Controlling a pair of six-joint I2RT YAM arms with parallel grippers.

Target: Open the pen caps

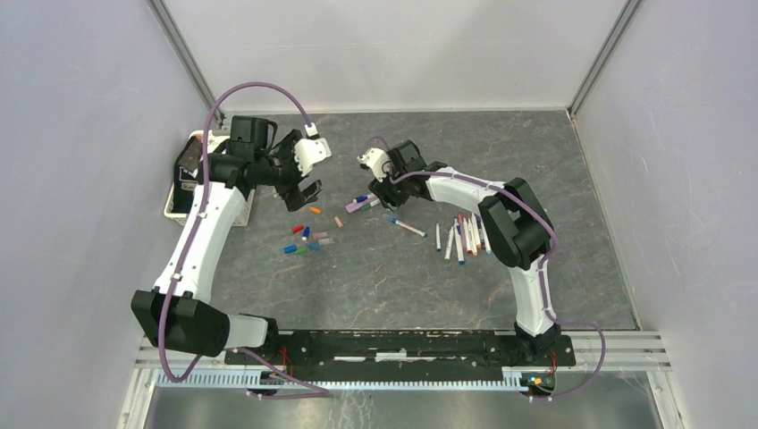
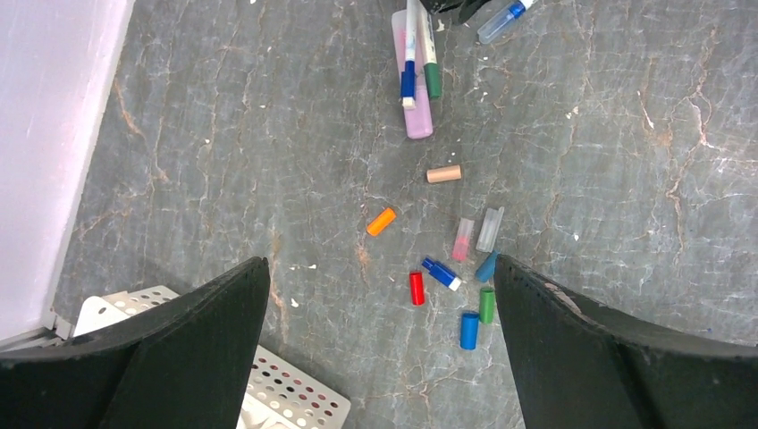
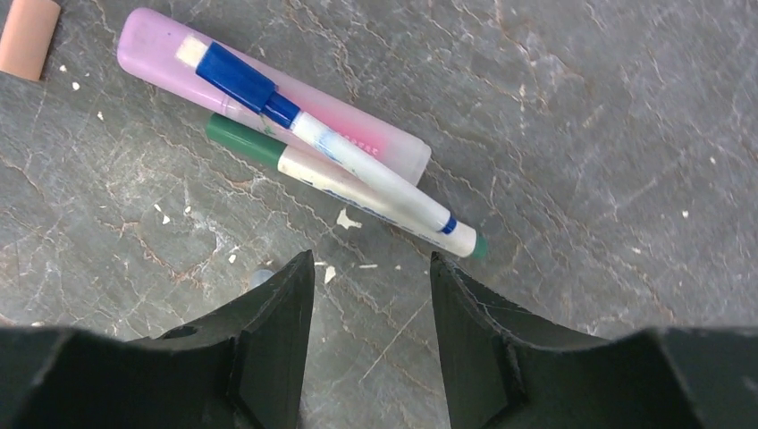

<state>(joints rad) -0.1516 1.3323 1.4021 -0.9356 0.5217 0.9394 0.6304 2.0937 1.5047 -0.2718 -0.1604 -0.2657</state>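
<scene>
Down on the grey marbled table [image 1: 402,277], flecked with white chips: the pen caps [image 2: 440,273], loose in a small scatter between the two arms, nearer the left one. Looking straight down on them through the left gripper [image 2: 380,264]: spread wide, gripping nothing, hanging above the scatter without touching it. Counting off short stubby plastic cylinders now: an orange cap [image 2: 382,222] off on its own, a peach cap [image 2: 443,174] further out, then a red cap [image 2: 416,288], a green cap [image 2: 486,305] and a blue cap [image 2: 469,330] close together, with a frosted pink cap [image 2: 463,239] and a clear cap [image 2: 490,230] side by side just beyond. Beside the left finger, a white perforated tray [image 2: 295,393] at the table's left edge.

Over to the right gripper [image 3: 371,268]: parted too, black fingers [image 3: 268,349] empty, poised just short of a translucent pink case [image 3: 152,54] with rounded ends. Lying slantwise across that case, a blue-capped marker [image 3: 357,170], white barrel, cap on. Pressed against its near side, a green-ended marker [image 3: 246,141], partly tucked under the first. Further right, a loose row of slim white markers [image 1: 460,237], well apart from the caps.
</scene>
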